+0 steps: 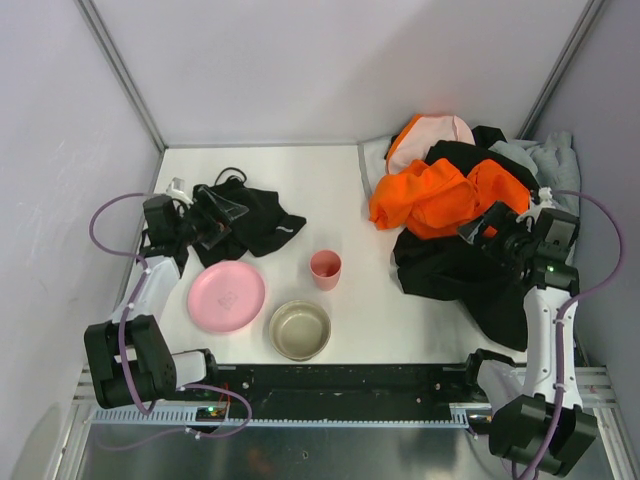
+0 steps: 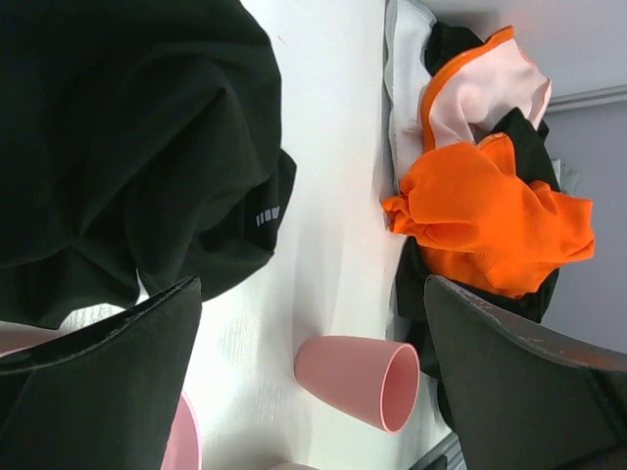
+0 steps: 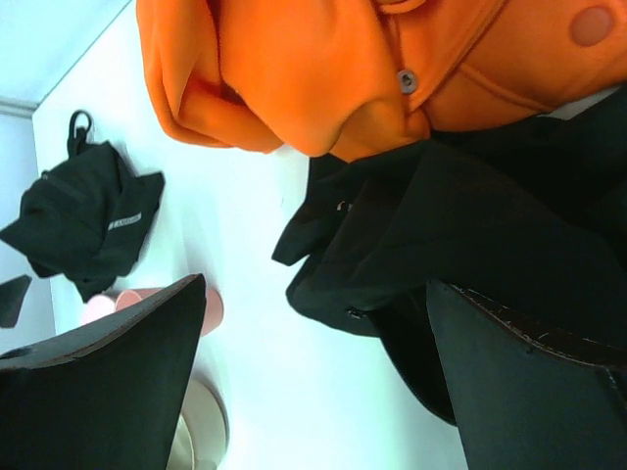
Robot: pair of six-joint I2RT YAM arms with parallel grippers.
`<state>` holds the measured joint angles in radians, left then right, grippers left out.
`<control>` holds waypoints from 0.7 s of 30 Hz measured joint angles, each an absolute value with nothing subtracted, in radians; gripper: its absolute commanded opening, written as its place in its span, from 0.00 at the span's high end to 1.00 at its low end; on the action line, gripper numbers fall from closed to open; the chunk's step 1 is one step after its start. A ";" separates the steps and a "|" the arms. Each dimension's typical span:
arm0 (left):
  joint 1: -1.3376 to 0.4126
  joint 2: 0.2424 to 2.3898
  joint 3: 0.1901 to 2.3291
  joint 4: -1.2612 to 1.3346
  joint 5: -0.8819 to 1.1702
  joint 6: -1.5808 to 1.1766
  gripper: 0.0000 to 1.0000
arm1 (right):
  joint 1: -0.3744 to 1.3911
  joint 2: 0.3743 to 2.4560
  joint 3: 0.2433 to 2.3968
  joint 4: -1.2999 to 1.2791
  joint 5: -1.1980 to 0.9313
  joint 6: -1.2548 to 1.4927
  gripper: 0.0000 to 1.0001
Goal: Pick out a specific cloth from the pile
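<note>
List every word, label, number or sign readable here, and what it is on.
Pale mark near the hem of the cloth: a short row of characters, too small and blurred to read.
On the pile: no text visible.
Nothing else legible.

Top view: left tool (image 1: 222, 212) overlaps the cloth (image 1: 262, 222), so its left part is hidden. Right tool (image 1: 483, 226) and arm cover the pile's (image 1: 440, 195) near-right side.
Left wrist: cloth runs off the top and left edges. Plate (image 2: 184, 439) is only a sliver at the bottom. Pale label on the cloth is too small to read.
Right wrist: pile is cut by the top and right edges. Cup (image 3: 214, 308) is mostly behind the tool. Only part of the bowl (image 3: 201, 431) rim shows.
</note>
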<state>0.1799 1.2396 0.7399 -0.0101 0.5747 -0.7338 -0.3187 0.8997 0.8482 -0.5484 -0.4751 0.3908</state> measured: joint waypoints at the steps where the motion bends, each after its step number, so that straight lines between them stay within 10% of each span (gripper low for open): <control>1: 0.180 1.240 0.740 -0.010 0.583 -0.733 0.00 | -0.304 0.903 0.848 -0.548 -0.472 0.391 0.01; 21: 0.000 1.225 0.797 -0.198 0.598 -0.568 0.00 | 0.083 1.011 0.819 -0.496 -0.290 0.437 0.01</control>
<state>0.0002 1.2251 0.7971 -0.1982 0.5980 -0.5678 0.0834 1.0111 0.8188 -0.4961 -0.2905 0.4366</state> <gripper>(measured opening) 0.995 0.993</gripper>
